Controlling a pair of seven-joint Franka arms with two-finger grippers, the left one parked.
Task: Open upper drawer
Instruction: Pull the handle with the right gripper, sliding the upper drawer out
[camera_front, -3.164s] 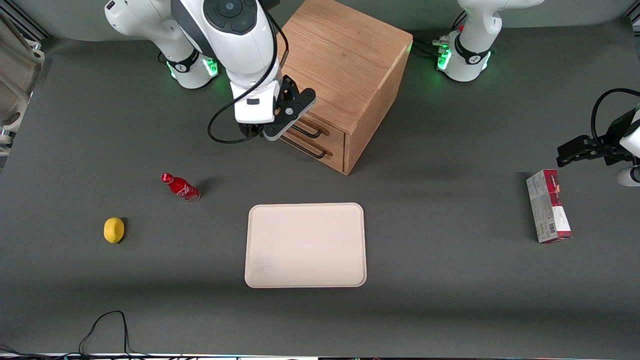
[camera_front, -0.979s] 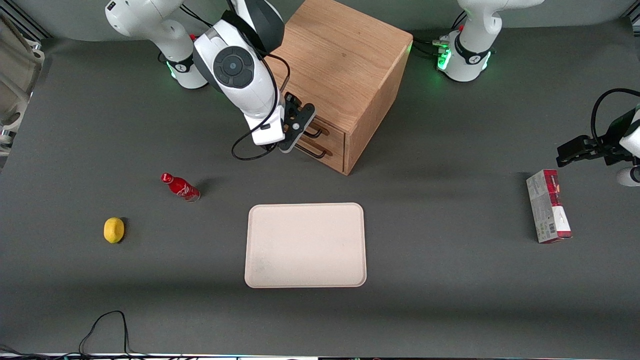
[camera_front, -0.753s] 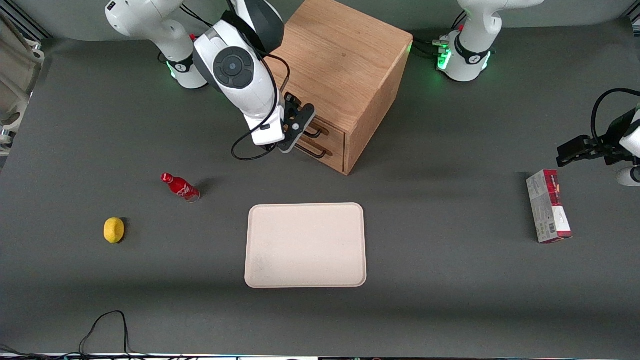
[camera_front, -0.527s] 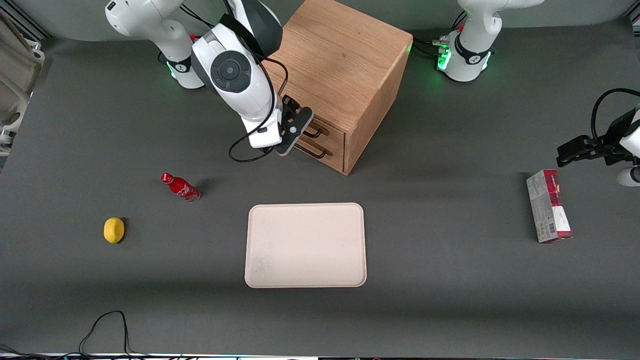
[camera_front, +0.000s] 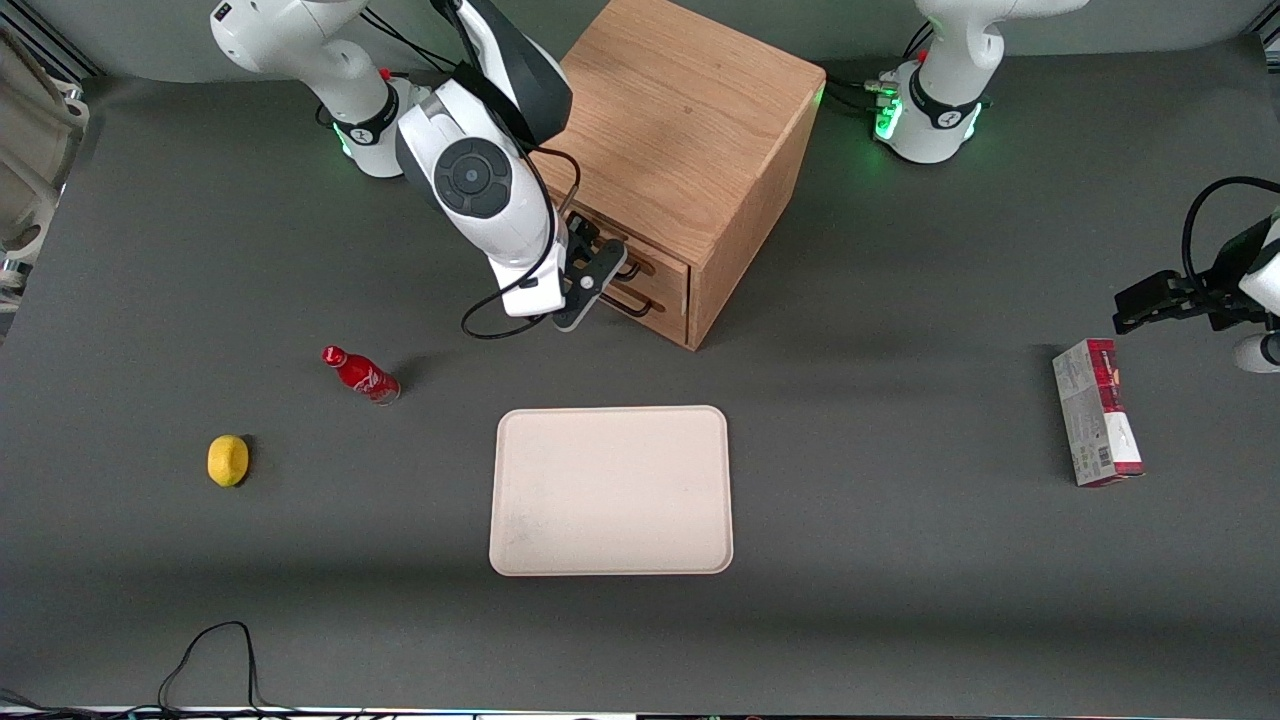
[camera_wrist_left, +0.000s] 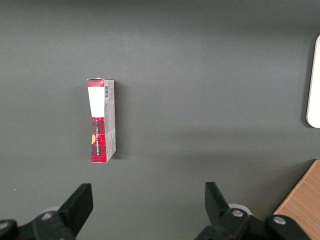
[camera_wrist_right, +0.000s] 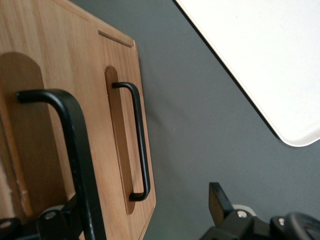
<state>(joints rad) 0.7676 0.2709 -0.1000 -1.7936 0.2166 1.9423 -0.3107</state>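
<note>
Since half a second ago my arm has sunk and brought my pincer (camera_front: 598, 262) closer in against the drawer fronts.

One dark table (camera_front: 900, 620) carries everything. One wooden cabinet (camera_front: 680, 110) stands on it, farther from the front camera than anything else, its drawer face turned toward the working arm's end. One pale tray (camera_front: 610, 490) lies flat, nearer the camera than the cabinet, with a bare strip of table between the cabinet's lower corner and the tray's rim.

Two drawers: the upper drawer (camera_front: 662, 262) sits on top of the lower drawer (camera_front: 668, 300), both fronts flush with the cabinet's edge, no gap showing. Two black handles, one each. In my wrist view the upper handle (camera_wrist_right: 75, 145) runs down between my spread fingers (camera_wrist_right: 216, 196); my pincer (camera_wrist_right: 145, 200) is open, clamping nothing. The lower handle (camera_wrist_right: 140, 145) stands untouched beside it.

One red-and-grey box (camera_front: 1095, 410) lies toward the parked arm's end. One red bottle (camera_front: 360, 373) and one lemon (camera_front: 228, 460) lie toward the working arm's end, well apart from the drawers, with open table in front of the drawer face.
</note>
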